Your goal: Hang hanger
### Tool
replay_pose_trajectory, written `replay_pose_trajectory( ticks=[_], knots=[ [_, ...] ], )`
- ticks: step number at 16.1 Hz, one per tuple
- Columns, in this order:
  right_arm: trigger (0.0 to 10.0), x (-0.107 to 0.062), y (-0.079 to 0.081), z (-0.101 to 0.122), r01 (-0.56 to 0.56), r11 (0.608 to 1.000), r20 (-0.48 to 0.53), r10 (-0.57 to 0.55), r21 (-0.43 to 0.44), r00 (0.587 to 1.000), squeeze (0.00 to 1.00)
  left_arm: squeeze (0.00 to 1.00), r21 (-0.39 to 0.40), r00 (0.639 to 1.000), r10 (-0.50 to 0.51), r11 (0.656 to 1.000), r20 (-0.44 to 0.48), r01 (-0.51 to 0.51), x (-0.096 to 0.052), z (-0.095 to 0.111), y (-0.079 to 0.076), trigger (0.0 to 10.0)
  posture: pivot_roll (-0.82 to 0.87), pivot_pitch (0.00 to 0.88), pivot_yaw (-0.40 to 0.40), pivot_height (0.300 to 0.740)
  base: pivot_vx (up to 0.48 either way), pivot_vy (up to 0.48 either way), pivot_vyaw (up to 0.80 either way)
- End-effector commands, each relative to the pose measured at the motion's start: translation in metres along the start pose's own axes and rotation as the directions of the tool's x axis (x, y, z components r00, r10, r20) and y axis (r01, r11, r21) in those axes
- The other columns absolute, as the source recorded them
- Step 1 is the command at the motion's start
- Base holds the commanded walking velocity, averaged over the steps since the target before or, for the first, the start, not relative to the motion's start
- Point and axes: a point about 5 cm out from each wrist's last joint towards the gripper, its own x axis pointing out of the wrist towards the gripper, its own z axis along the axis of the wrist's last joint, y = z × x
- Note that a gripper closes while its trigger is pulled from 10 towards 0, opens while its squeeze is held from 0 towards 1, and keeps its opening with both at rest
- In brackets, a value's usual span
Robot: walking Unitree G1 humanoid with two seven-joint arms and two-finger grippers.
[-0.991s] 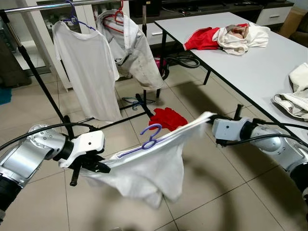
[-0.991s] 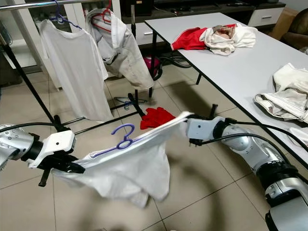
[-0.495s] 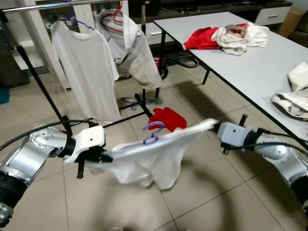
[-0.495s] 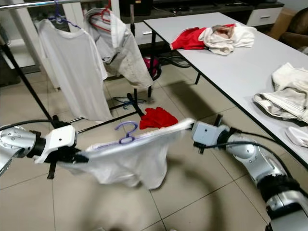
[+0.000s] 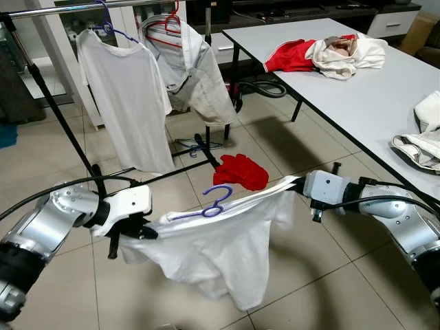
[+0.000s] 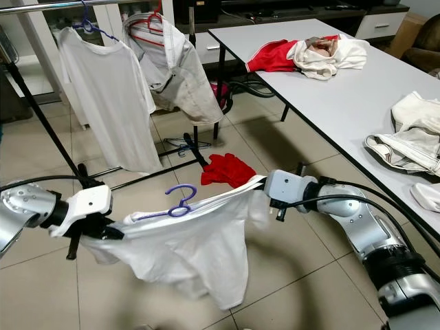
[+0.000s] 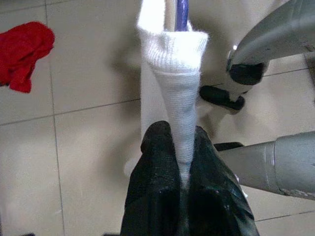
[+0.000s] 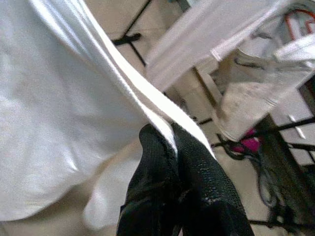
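Observation:
A white shirt (image 5: 213,244) on a purple hanger (image 5: 210,204) hangs stretched between my two arms, low over the tiled floor. My left gripper (image 5: 148,232) is shut on the shirt's left shoulder; in the left wrist view its fingers (image 7: 157,162) pinch the white cloth over the hanger's purple end (image 7: 181,12). My right gripper (image 5: 294,184) is shut on the shirt's right shoulder, its fingers (image 8: 162,162) clamping a white fold. The clothes rail (image 5: 69,8) stands at the back left, with a white T-shirt (image 5: 127,103) and a grey garment (image 5: 196,75) hung on it.
A long grey table (image 5: 357,89) runs along the right, with a red-and-white heap of clothes (image 5: 323,53) and white clothes (image 5: 423,141) on it. A red cloth (image 5: 240,170) and a spare hanger (image 5: 196,144) lie on the floor by the rack's base.
Both arms still hold the shirt. The right gripper has moved slightly nearer the rack, and the shirt now sags lower and fuller. The camera has shifted a little.

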Motion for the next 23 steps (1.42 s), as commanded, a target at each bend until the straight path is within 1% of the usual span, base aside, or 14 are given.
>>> replay_pose_trajectory(
  ticks=[1,2,4,6,7,8,10,11,12,15,17,20,21,23],
  knots=[
    [10.0,-0.007,-0.006,0.001,0.015,1.0,-0.002,-0.015,0.019,1.0,0.53,0.0,-0.009,0.999,0.034,0.999,-0.025,-0.034,-0.002,-0.001,0.004,0.0,-0.15,0.0,-0.013,0.74,0.0,0.0,0.0],
    [10.0,-0.003,-0.001,0.011,-0.005,0.997,0.041,0.002,0.072,0.999,1.0,0.0,-0.017,0.996,0.085,0.996,0.028,-0.085,0.001,0.007,0.011,0.0,-0.15,0.0,-0.014,0.74,0.0,0.0,0.0],
    [10.0,0.001,0.005,0.016,-0.02,0.995,0.059,0.015,0.099,0.998,1.0,0.0,-0.024,0.99,0.099,0.995,0.096,-0.097,0.007,0.02,0.013,0.0,-0.15,0.0,-0.012,0.74,0.0,0.0,0.0],
    [10.0,0.004,0.006,0.018,-0.009,0.994,0.062,0.002,0.113,0.998,1.0,0.0,-0.016,0.988,0.095,0.995,0.121,-0.094,0.01,0.025,0.012,0.0,-0.15,0.0,-0.011,0.74,0.0,0.0,0.0],
    [10.0,0.007,0.006,0.02,0.015,0.992,0.056,-0.023,0.125,0.998,1.0,0.0,-0.004,0.986,0.081,0.997,0.148,-0.081,0.014,0.031,0.011,0.0,-0.15,0.0,-0.011,0.74,0.0,0.0,0.0],
    [10.0,0.009,0.005,0.021,0.024,0.991,0.053,-0.031,0.129,0.998,1.0,0.0,0.004,0.985,0.071,0.997,0.155,-0.073,0.016,0.034,0.01,0.0,-0.15,0.0,-0.011,0.74,0.0,0.0,0.0],
    [10.0,0.013,0.003,0.026,0.05,0.987,0.056,-0.059,0.156,0.997,1.0,0.0,0.022,0.986,0.062,0.998,0.154,-0.066,0.019,0.036,0.009,0.0,-0.15,0.0,-0.011,0.74,0.0,0.0,0.0],
    [10.0,0.016,0.002,0.025,0.059,0.987,0.037,-0.065,0.152,0.997,1.0,0.0,0.037,0.987,0.044,0.998,0.154,-0.05,0.02,0.038,0.008,0.0,-0.15,0.0,-0.01,0.74,0.0,0.0,0.0],
    [10.0,0.02,0.002,0.025,0.051,0.989,0.017,-0.054,0.141,0.998,1.0,0.0,0.048,0.988,0.026,0.998,0.153,-0.034,0.022,0.04,0.006,0.0,-0.15,0.0,-0.01,0.74,0.0,0.0,0.0],
    [10.0,0.026,0.006,0.024,-0.029,0.994,-0.037,0.033,0.108,0.999,1.0,0.0,0.066,0.989,0.001,0.998,0.145,-0.011,0.023,0.042,0.004,0.0,-0.15,0.0,-0.011,0.74,0.0,0.0,0.0],
    [10.0,0.027,0.003,0.021,-0.039,0.995,-0.081,0.046,0.087,0.996,1.0,0.0,0.076,0.989,-0.01,0.997,0.146,-0.001,0.022,0.044,0.004,0.0,-0.15,0.0,-0.014,0.74,0.0,0.0,0.0],
    [10.0,0.029,0.001,0.019,-0.055,0.997,-0.116,0.061,0.056,0.991,1.0,0.0,0.079,0.988,-0.018,0.997,0.153,0.006,0.021,0.045,0.003,0.0,-0.15,0.0,-0.019,0.74,0.0,0.0,0.0],
    [10.0,0.029,0.001,0.018,-0.059,0.997,-0.121,0.065,0.053,0.991,1.0,0.0,0.079,0.988,-0.019,0.997,0.154,0.007,0.021,0.045,0.003,0.0,-0.15,0.0,-0.022,0.74,0.0,0.0,0.0],
    [10.0,0.031,0.005,0.02,-0.097,0.992,-0.107,0.105,0.082,0.989,1.0,0.0,0.064,0.989,-0.013,0.998,0.149,0.003,0.022,0.043,0.002,0.0,-0.15,0.0,-0.028,0.74,0.0,0.0,0.0]
  ],
)
